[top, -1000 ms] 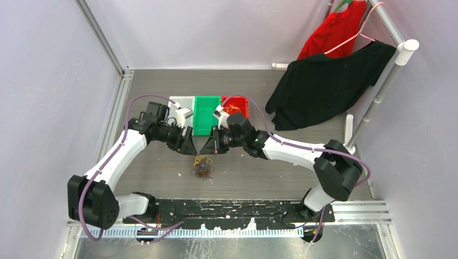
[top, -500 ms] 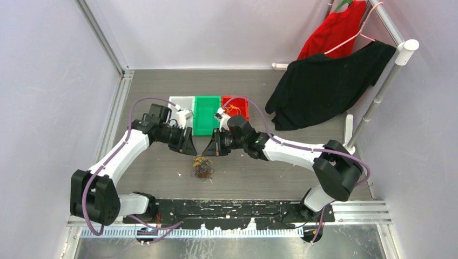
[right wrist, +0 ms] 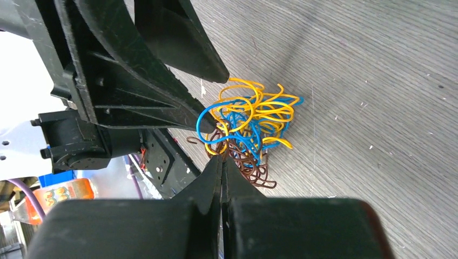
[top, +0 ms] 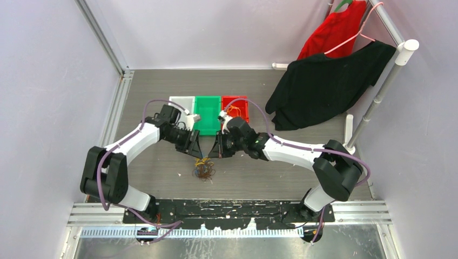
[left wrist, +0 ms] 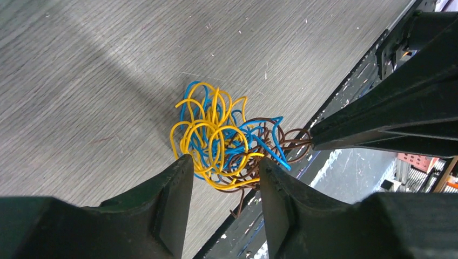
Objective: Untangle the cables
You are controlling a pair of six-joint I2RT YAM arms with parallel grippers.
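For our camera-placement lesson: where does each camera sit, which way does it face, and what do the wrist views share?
Top external: above and behind the left arm and right arm, facing down onto the table; both show.
Left wrist: on the left arm, facing down past the open left gripper at the cables.
Right wrist: on the right arm, facing past the shut right gripper at the cables.
Shared: both wrist views show the cables and the other arm's gripper.

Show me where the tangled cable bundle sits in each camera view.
Top external: cable bundle near picture centre, on the grey table.
Left wrist: cable bundle mid-frame, just above the left gripper.
Right wrist: cable bundle mid-frame, just above the right gripper.
Shared landmark: the grey wood-grain table beneath it.
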